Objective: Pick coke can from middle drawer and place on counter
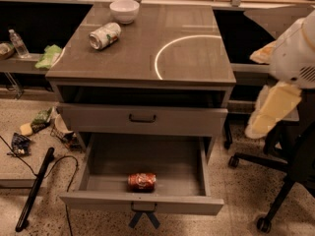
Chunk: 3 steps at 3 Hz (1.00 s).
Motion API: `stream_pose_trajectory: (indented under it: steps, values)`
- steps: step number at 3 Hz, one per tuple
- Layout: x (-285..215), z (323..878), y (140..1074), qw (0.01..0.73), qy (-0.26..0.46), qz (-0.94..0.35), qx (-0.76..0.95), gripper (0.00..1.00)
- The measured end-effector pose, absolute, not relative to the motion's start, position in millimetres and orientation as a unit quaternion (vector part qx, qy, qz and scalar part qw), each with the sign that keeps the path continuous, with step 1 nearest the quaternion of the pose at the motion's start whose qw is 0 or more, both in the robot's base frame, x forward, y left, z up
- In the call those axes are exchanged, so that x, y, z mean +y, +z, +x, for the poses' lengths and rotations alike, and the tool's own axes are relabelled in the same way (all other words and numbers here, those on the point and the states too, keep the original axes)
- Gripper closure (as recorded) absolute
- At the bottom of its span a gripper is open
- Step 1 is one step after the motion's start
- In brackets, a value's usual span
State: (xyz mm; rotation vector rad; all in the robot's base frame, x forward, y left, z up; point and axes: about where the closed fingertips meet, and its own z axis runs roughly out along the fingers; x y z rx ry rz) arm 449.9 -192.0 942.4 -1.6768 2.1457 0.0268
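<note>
Drawer cabinet (142, 114) is filling the middle of the view, its glossy counter (187, 58) carrying a bright white arc (162, 53) toward 3 o'clock on the top. At 3 o'clock of the frame, well apart from the cabinet's side, the robot arm (295, 53) is hanging as a bulky white rounded body. The gripper (269, 109) is showing as pale cream pieces slanting down toward 7 o'clock from that body, level with the closed drawer front and beyond the cabinet's right edge. Whether it is spread or pressed together cannot be told, and it is holding nothing that shows.

Below the closed drawer, the open drawer (142, 200) is standing pulled out toward 6 o'clock. The coke can (141, 182) is lying on its side inside it, near the front wall and about midway across, well apart from the gripper. Nothing is lying over the can.

A dark office chair (290, 181) is standing at 4 o'clock, under the arm. A black pole (34, 191) is lying on the floor at 8 o'clock, with wrappers (42, 119) scattered above it. On the counter, a white bowl (124, 10) is sitting at 11 o'clock, and a white-silver can (104, 36) is lying tipped over just beside it toward 7 o'clock. A water bottle (18, 43) is standing on the side shelf at 9 o'clock.
</note>
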Motion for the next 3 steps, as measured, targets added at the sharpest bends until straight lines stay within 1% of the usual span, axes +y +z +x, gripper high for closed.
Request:
stream_pose_trajectory:
  steps: [1,2,3]
  values:
    - [-149.3,442.5,869.3,0.247,0.097,-0.620,0.738,0.00]
    - [-89.0,443.3,781.4,0.278,0.178,-0.648,0.686,0.00]
    - [-79.3,460.9,769.5,0.304,0.168,-0.653,0.673,0.00]
